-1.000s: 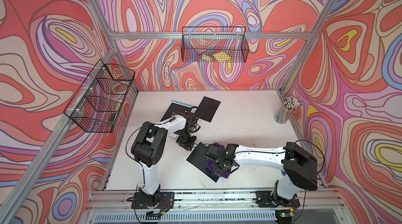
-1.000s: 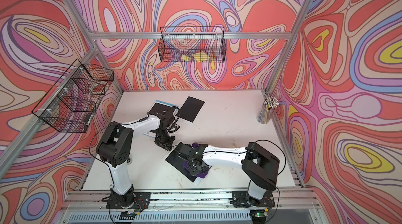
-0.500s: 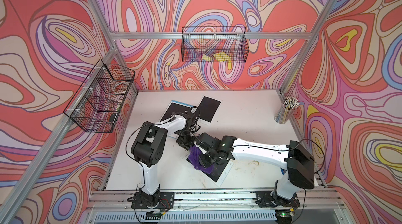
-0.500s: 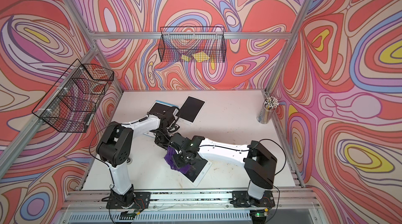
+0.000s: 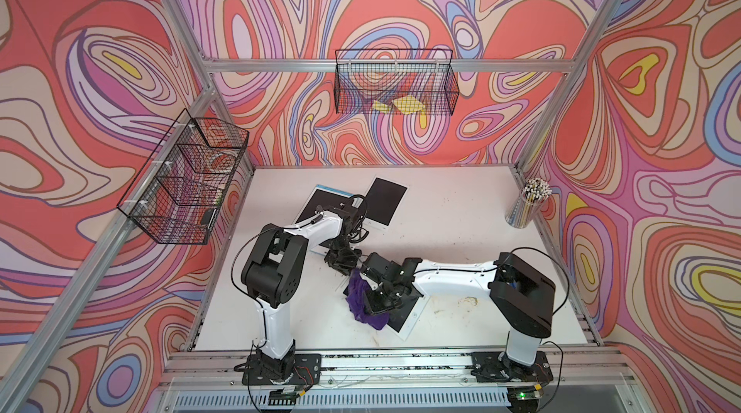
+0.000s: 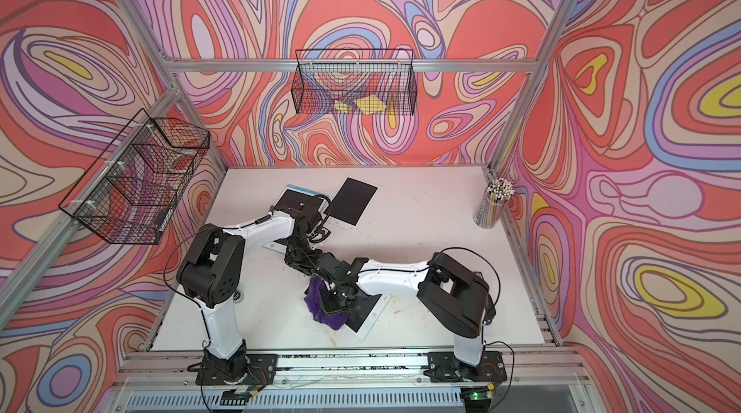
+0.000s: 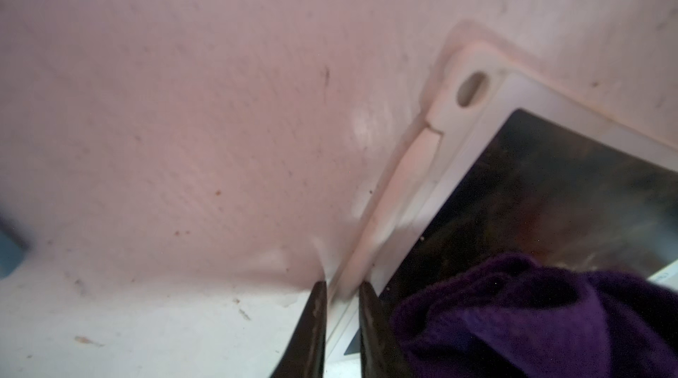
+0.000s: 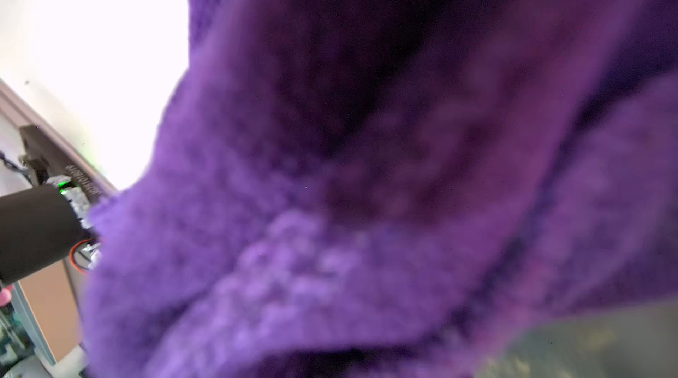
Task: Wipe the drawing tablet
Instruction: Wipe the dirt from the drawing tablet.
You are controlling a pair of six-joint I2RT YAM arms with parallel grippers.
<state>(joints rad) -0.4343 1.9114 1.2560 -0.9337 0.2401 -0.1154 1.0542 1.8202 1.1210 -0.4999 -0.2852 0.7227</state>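
Well, the tablet (image 5: 402,312) lay flat and askew on the table (image 5: 461,214), near its front edge, black screen up. The left claw (image 7: 343,286) was clenched on the tablet's white rim, one finger on either side of it. The right claw (image 5: 379,295) sat over the screen, grasping a bunched purple cloth (image 5: 356,296) (its fingers were buried in the folds, which filled nearly the whole right wrist view). The cloth lay over the end of the screen nearest the left claw, and the two claws were just beside each other. The bare part of the screen looked streaky in the left wrist view.
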